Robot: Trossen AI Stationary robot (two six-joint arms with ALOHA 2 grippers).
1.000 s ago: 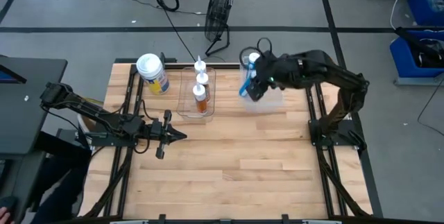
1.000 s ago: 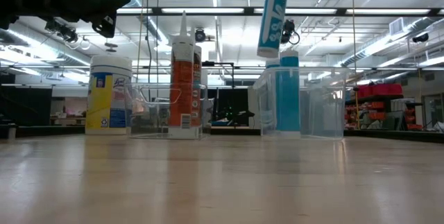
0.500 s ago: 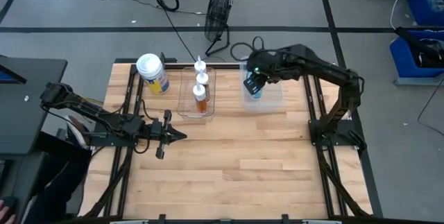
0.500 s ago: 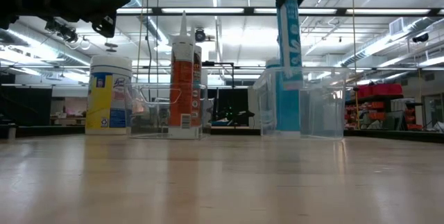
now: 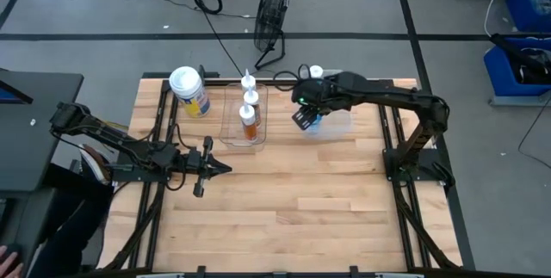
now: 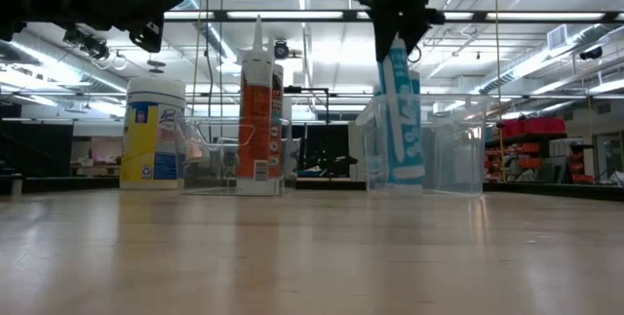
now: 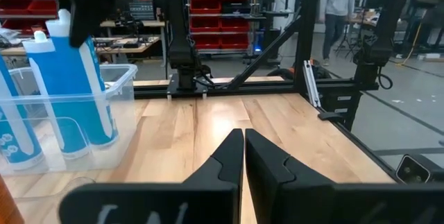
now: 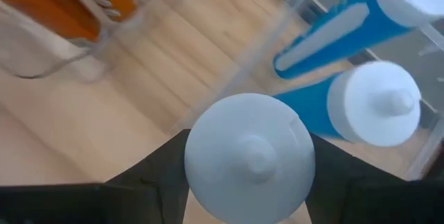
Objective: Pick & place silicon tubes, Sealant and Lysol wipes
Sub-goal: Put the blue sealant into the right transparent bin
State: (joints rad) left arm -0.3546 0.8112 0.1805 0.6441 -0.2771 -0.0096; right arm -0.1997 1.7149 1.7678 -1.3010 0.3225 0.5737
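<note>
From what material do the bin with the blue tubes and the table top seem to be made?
The bin: clear, glossy plastic, apparently; the blue tubes show through its walls. The table top: pale wood with a smooth finish, likely laminated strips, judging by the plank lines.

You have a pale wood-plank table [image 5: 301,200] with a smooth, slightly glossy finish, clear glossy plastic bins [image 6: 453,144], glossy blue tubes [image 7: 83,92] with smooth white caps [image 8: 248,158], and matt black gripper fingers [image 7: 267,172]

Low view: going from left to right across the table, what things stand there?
Lysol wipes → orange sealant tube in its clear bin → blue tube held by the right pincer in the other clear bin.
</note>
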